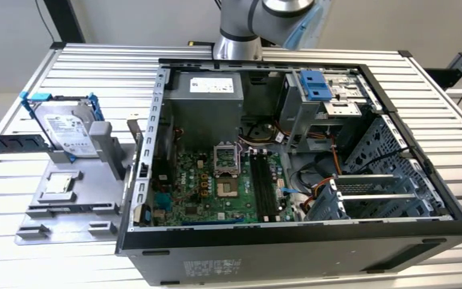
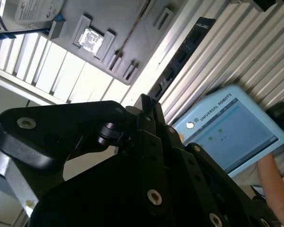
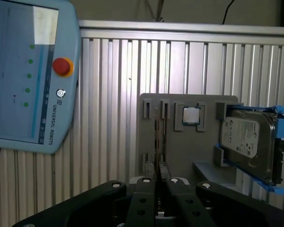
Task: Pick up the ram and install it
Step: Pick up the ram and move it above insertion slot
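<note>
tool (image 3: pixel 157 166): two black fingers (image 3: pixel 144 194) drawn together on the ram, which is gripped between their tips; it hangs well above the tabletop (image 3: pixel 113 94).
step in hand: the carry after the pick, by my reading; the lift is done, the install is not yet done.
ram (image 3: pixel 157 135): held in the tool's tips, in the air above the table; seen edge-on as a thin dark line, in line with the seam of the fingers.
pick requirement: as I judge it, the fingers had to part wider than the stick is thick, stay square to its flat faces, and close on the upper edge clear of the slot blocks.
processor chip (image 3: pixel 191 115): in its recess just beside the tray's ram slots, off the tool's line.
hard drive (image 3: pixel 246 137): blue-framed, at the tray's end, beyond the chip from those slots.
teach pendant (image 3: pixel 19 71): pale blue, on the other side of the tool's line, apart from the tray.
computer case (image 1: pixel 295 241): open, beside the tray; long black memory slots (image 1: pixel 264 180) on its board.
</note>
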Robot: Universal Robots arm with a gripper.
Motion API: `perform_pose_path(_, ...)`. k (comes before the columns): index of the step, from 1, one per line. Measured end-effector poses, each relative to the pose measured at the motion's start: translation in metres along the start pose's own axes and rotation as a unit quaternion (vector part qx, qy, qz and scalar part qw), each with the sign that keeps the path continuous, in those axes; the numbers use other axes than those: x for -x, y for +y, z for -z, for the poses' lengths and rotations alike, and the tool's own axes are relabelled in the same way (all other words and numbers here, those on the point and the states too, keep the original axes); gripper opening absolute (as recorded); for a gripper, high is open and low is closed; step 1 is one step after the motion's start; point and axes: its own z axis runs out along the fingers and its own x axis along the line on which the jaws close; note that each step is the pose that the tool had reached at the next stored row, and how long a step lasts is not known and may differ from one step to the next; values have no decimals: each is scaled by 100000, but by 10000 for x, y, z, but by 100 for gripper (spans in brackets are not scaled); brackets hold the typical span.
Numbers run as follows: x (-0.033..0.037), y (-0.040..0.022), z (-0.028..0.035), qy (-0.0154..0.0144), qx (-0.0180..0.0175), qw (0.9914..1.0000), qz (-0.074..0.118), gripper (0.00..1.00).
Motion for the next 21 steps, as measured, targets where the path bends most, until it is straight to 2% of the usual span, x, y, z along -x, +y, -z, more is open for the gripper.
perform_pose_path(4,1,0,10,8,9,100000,-1,0)
perform_pose_path(7,3,-36,17,4,5,100000,0,0)
perform_pose_path(11,9,-157,28,4,24,100000,-4,0)
perform_pose_path(21,23,-558,39,1,187,100000,-5,0)
